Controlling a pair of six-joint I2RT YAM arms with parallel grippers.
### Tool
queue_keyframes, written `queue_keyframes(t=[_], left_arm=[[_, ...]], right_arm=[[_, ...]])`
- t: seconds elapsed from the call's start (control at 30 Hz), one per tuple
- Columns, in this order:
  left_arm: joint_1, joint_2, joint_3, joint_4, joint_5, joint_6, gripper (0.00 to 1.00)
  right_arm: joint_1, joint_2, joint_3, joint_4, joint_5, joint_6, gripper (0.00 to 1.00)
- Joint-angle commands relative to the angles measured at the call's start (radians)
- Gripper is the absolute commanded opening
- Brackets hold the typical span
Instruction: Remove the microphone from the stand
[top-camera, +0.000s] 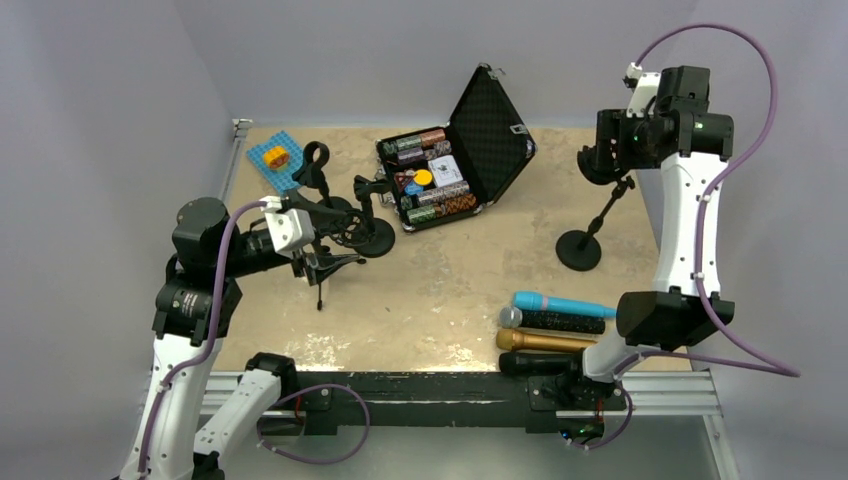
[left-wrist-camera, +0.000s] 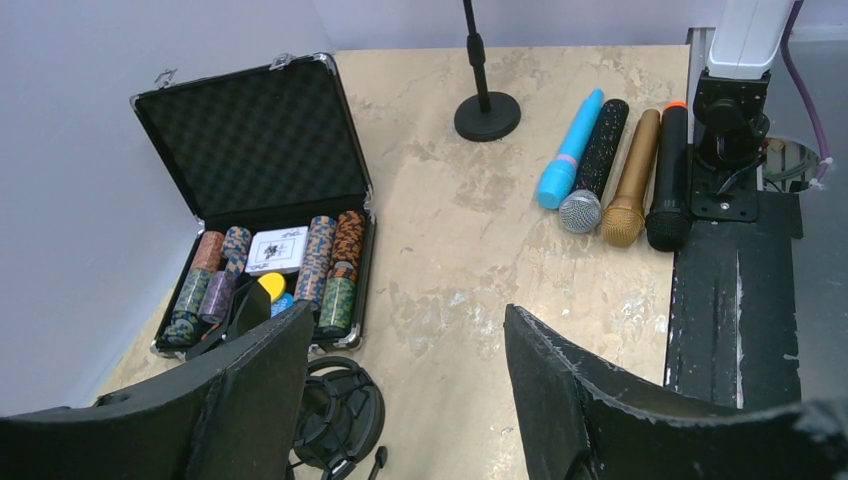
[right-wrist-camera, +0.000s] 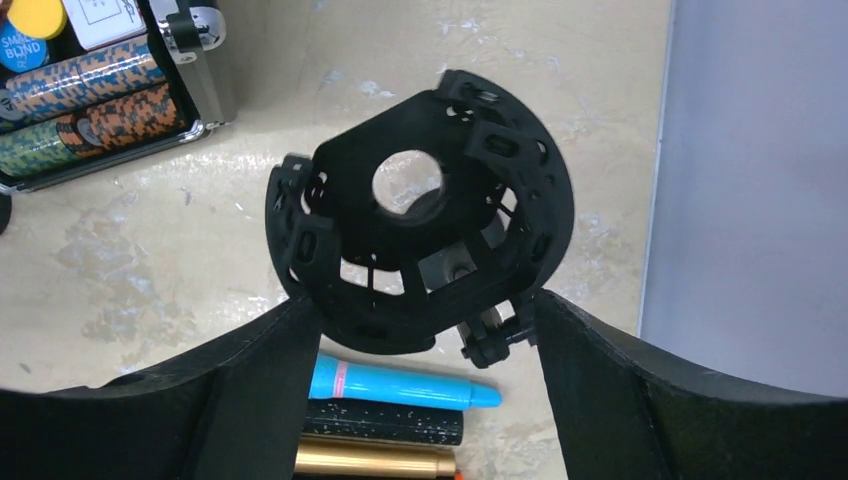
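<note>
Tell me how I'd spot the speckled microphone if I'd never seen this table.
Look at the table's near right corner, where four microphones lie side by side. The speckled microphone is second from the far side, between the blue microphone and the gold microphone; it alone has a silver mesh head.

Black microphone (top-camera: 530, 363) half behind right arm (top-camera: 660, 315); stand (left-wrist-camera: 487, 115) headless past left wrist view's top edge

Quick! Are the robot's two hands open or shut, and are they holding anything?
Left gripper: open, holding nothing.
Right gripper: open, holding nothing, right by the empty mic mount.
</note>
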Motion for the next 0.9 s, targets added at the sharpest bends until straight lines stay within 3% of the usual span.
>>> queue_keyframes(t=[0.0,0.23,0.37,0.47,0.53,0.7,0.87], left_arm=[[-0.006,-0.013,0.002,0.020,0.005,-0.015,0.74],[-0.006,-0.019,0.002,0.014,0.004,-0.019,0.74],[-0.006,-0.020,0.002,-0.001,0.003,-0.009,0.74],[-0.006,-0.019,0.001,-0.002,0.008,-0.009,0.74],[-0.006,-0.017,0.003,-0.001,0.008,-0.009,0.74],[-0.006,-0.007,0.013,0.008,0.010,-0.027,0.74],[-0.006,-0.007,0.024,-0.013,0.002,-0.022,0.74]], right_arm=[[-0.004,0.005,-0.011,0.025,0.037,0.049,0.77],[-0.041,0.039,0.046,0.022,-0.035,0.091,0.73],[-0.045,0.019,0.082,0.013,-0.130,0.117,0.84],[-0.050,-0.006,0.074,0.030,-0.094,0.180,0.96],[-0.053,-0.007,0.081,0.038,-0.069,0.200,0.98],[-0.072,0.049,0.142,0.045,0.045,0.224,0.87],[-0.108,0.132,0.205,0.049,0.066,0.205,0.82]])
